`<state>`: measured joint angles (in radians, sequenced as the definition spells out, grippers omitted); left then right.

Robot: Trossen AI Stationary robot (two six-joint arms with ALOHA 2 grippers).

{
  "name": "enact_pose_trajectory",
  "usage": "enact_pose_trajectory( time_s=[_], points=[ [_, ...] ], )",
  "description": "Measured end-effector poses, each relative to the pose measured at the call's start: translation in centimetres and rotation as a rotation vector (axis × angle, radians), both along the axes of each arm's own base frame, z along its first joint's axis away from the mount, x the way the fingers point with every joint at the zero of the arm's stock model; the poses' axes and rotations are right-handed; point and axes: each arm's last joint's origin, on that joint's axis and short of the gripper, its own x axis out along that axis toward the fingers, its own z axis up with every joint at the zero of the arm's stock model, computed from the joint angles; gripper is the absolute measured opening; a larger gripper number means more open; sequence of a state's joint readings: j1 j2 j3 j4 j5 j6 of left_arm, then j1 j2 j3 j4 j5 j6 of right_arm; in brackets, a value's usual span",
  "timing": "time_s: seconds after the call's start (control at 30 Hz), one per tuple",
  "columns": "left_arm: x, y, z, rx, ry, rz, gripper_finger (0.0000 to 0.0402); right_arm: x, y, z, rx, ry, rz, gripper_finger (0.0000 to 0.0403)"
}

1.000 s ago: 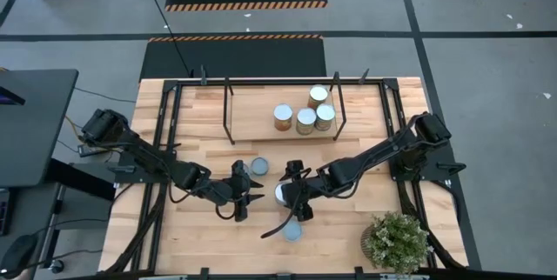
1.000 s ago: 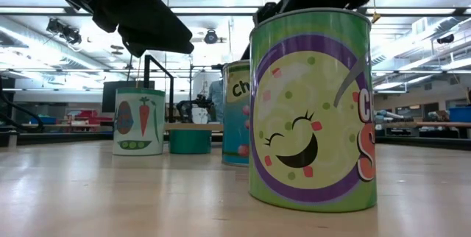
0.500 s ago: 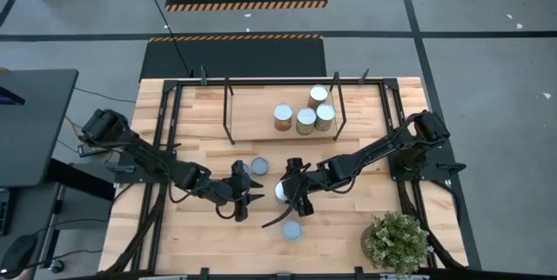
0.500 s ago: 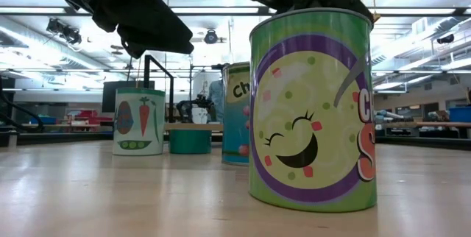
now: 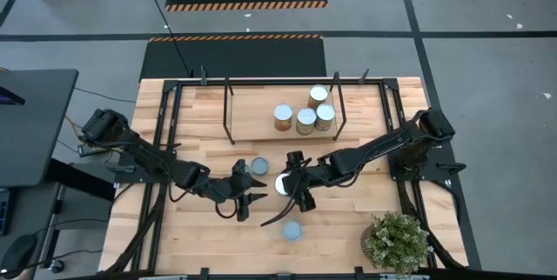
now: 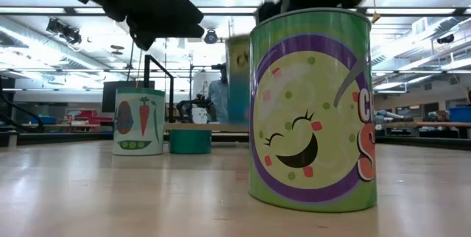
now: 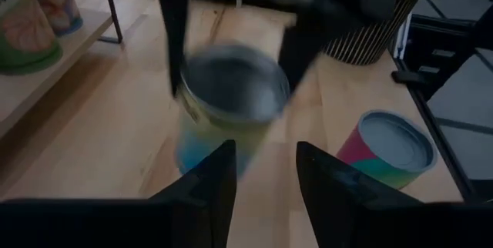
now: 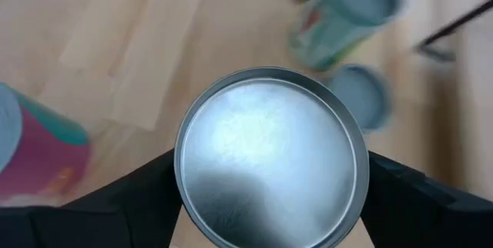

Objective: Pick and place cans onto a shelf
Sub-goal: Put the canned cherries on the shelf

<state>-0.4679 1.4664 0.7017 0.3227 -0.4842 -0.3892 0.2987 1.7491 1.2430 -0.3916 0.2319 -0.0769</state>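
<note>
held can: I see a silver-topped metal can with a blue-and-yellow side label [image 8: 269,155] squarely between the right gripper's fingers [image 8: 146,194], one dark finger against each side of its rim.
held can, position: mid-table in the high view [image 5: 282,184], in front of the shelf and well apart from it. In the low view it shows blurred [image 6: 238,75] and looks clear of the tabletop.
right gripper: [image 5: 291,185] clamped on that can from above, fingers closed onto its sides.
left gripper: [image 5: 249,196] just beside the held can, on its left in the high view. Fingers [image 7: 208,179] stand partly apart with nothing between them; from its wrist camera I see the held can [image 7: 231,102] just beyond the tips, not touching.
shelf: low light-wood board with thin black rod frame [image 5: 252,130] at the far side of the table.
cans on shelf: four upright, three in a row [image 5: 283,116], [image 5: 305,121], [image 5: 325,116] and one behind them [image 5: 318,96].
loose cans: bluish-grey-topped can [image 5: 258,168] between the shelf and the left gripper; in the right wrist view a green-labelled can [image 8: 347,17] has a lower grey-topped one [image 8: 360,98] just beside it. Another round-topped can [image 5: 292,230] sits at the near side of the table.
low view foreground: big green can with a smiling face [image 6: 309,108], upright on the wood.
table: light wooden top [image 5: 348,219].
plant: small green potted bush [image 5: 399,241] at the near right corner.
</note>
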Motion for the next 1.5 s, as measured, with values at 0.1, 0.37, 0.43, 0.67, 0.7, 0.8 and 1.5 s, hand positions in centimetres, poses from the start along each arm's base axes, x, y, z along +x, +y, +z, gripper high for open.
enact_pose_trajectory(
  time_s=[0.1, 0.37, 0.43, 0.67, 0.7, 0.8, 1.5],
  points=[
    [0.1, 0.1, 0.2, 0.008, -0.011, -0.002, 0.0142, -0.7, -0.6, 2.9, -0.073, -0.022, -0.012, 0.0331],
    [0.4, 1.0, 0.2, 0.128, -0.004, -0.016, 0.0142, -4.2, -5.4, 10.7, -0.113, -0.216, -0.120, 0.0333],
    [0.2, 1.7, 1.0, 0.168, -0.014, -0.010, 0.0142, -5.0, -7.2, 12.0, -0.113, -0.251, -0.155, 0.0333],
    [-2.0, 4.6, 4.7, 0.272, -0.140, 0.028, 0.0142, -6.0, -14.3, 12.8, -0.037, -0.251, -0.220, 0.0333],
    [-2.5, 5.0, 5.0, 0.288, -0.153, 0.041, 0.0142, -6.1, -15.4, 12.7, -0.037, -0.247, -0.237, 0.0333],
    [-3.8, 6.3, 5.2, 0.330, -0.169, 0.071, 0.0142, -6.4, -18.2, 12.3, -0.050, -0.224, -0.286, 0.0333],
    [-8.5, 11.1, 4.3, 0.387, -0.251, 0.142, 0.0142, -4.5, -28.9, 8.5, 0.024, -0.052, -0.333, 0.0333]
  ],
)
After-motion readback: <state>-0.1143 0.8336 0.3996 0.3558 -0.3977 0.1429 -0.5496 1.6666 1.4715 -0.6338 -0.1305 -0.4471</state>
